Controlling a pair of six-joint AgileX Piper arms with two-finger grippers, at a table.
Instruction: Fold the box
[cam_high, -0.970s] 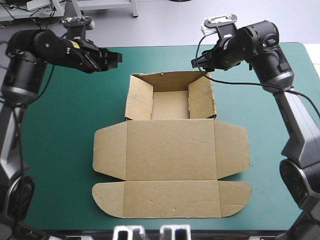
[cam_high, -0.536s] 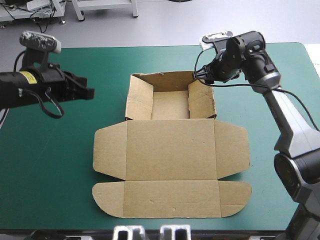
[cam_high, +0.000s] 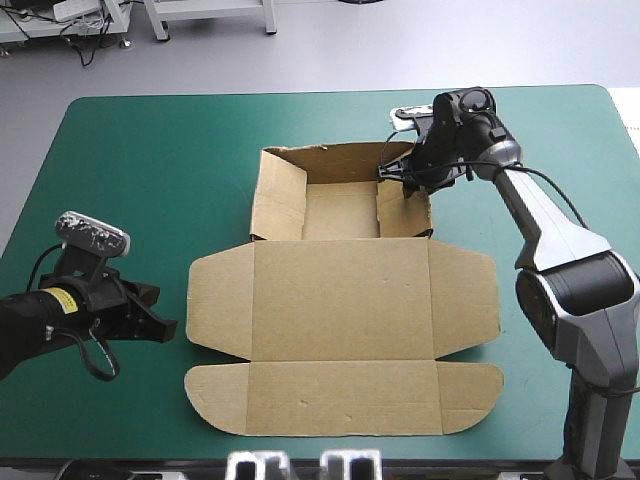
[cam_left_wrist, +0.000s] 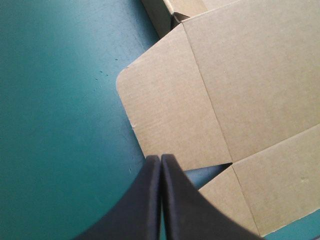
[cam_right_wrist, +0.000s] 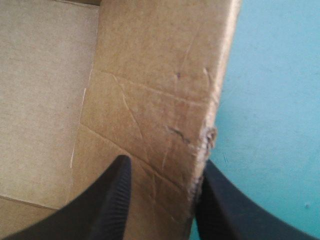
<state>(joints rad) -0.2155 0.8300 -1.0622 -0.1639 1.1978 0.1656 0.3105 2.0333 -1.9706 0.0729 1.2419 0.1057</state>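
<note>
Brown board lies in the middle of the desk (cam_high: 120, 150): the box (cam_high: 400, 260), its far part raised into an open tray (cam_high: 340, 212), its lid (cam_high: 340, 310) flat toward the near edge. Both arms have moved since just before. The left hand (cam_high: 165, 328) has swung from the far left side of the desk down to the near left. It now hangs well above the teal-green cover (cam_left_wrist: 55, 100), fingers pressed together into one point just beside the lid's left flap (cam_left_wrist: 170, 115) and not touching it. The right hand (cam_high: 388, 172) has dropped from above the tray's far right corner onto the tray's right wall (cam_right_wrist: 155, 85). Its fingers are spread and straddle the wall – one inside the tray, one outside against the worn edge – and are not clamped on it. Likely meaning: the right hand is set to steady or press that wall home, while the left lines up to slip under the flap and raise it, so the lid's side flaps look like the next step. The tray itself holds nothing – only its bare board floor shows between the standing walls.
</note>
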